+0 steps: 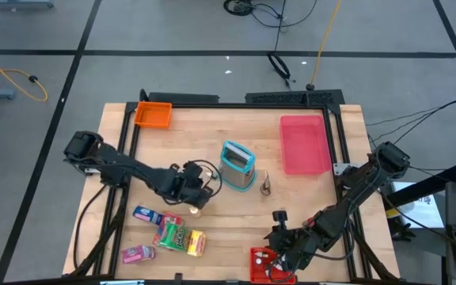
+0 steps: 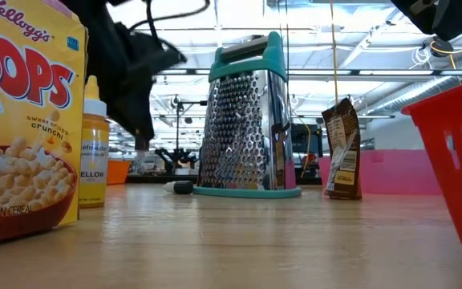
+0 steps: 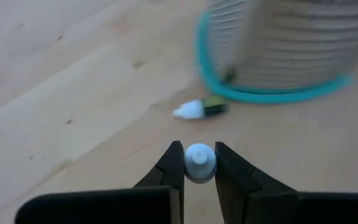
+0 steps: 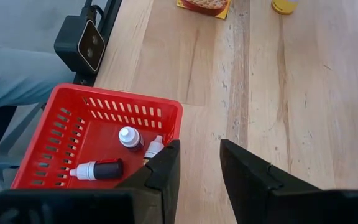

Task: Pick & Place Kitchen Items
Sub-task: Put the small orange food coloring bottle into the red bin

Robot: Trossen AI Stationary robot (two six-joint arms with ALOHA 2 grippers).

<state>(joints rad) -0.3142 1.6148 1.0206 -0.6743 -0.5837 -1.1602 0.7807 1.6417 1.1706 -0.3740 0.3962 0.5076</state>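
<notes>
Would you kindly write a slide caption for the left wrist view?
Left gripper shut on a small white-capped bottle, another bottle lying beside the teal-based grater.

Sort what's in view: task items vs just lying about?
Task items:
- small white-capped bottle, clamped in the left gripper
- loose small bottle lying by the grater
- small bottles in the red basket, near the right gripper
- snack packets

Lying about:
- box grater
- pink tray
- orange bin
- cereal box

Left gripper (image 3: 199,163) jaws clamped mid-table; right gripper (image 4: 199,163) jaws parted.
</notes>
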